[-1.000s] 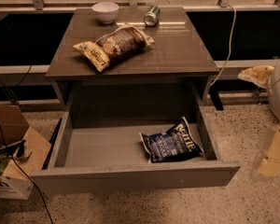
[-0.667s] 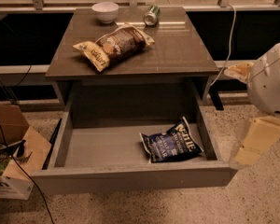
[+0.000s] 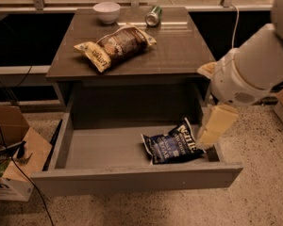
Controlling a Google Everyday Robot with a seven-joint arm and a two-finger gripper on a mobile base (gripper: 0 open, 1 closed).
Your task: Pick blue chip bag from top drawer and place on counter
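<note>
The blue chip bag [image 3: 172,145] lies flat in the right part of the open top drawer [image 3: 99,149], its black-and-white end pointing to the drawer's right wall. My gripper [image 3: 213,128] hangs from the white arm [image 3: 254,69] at the right and sits over the drawer's right edge, just right of the bag. It holds nothing that I can see. The counter [image 3: 179,51] is the grey-brown tabletop above the drawer.
A brown-and-tan chip bag [image 3: 115,45] lies on the counter's left half. A white bowl [image 3: 106,11] and a green can [image 3: 153,16] on its side sit at the back edge. An open cardboard box [image 3: 12,149] with cables stands left of the drawer.
My arm has swung in from the right edge of the view toward the drawer, and the gripper now sits over the drawer's right edge near the blue chip bag. The bags have not moved.
</note>
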